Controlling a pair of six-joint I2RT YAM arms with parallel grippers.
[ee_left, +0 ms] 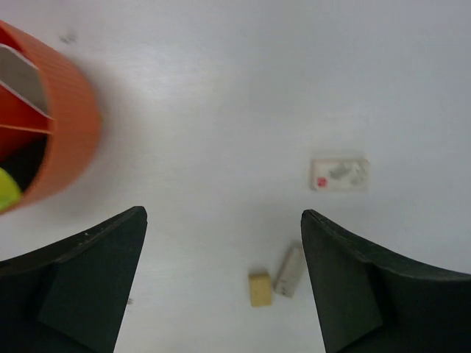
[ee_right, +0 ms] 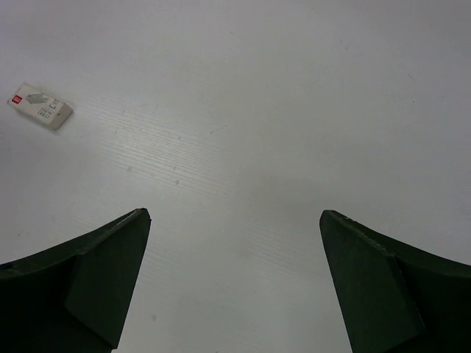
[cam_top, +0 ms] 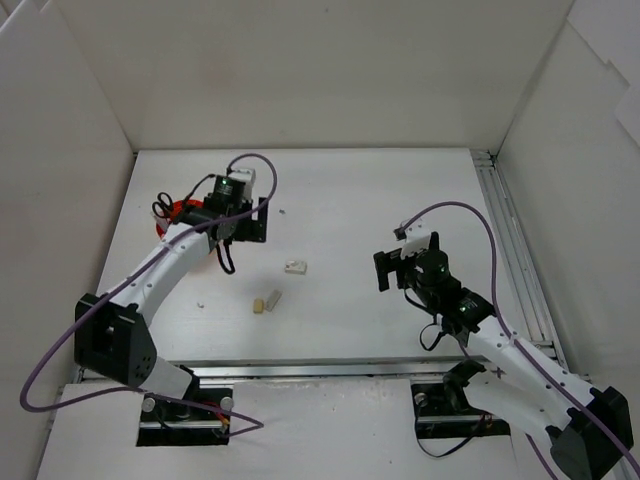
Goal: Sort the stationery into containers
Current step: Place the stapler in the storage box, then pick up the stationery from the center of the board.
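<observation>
Left gripper (ee_left: 222, 213) hangs with its jaws spread and empty just beside the orange-red desk holder (ee_left: 70, 110). The holder stands at ten o'clock on the white table (cam_top: 400, 190), and a yellow-green tip (ee_left: 6, 190) shows in one compartment. A white labelled box of staples lies near the table's centre. At its seven o'clock, a beige eraser (cam_top: 258, 305) and a small grey-white piece (cam_top: 273, 298) lie just beside each other. Right gripper (ee_right: 234, 213), at three o'clock, is spread wide over bare table, holding nothing.
</observation>
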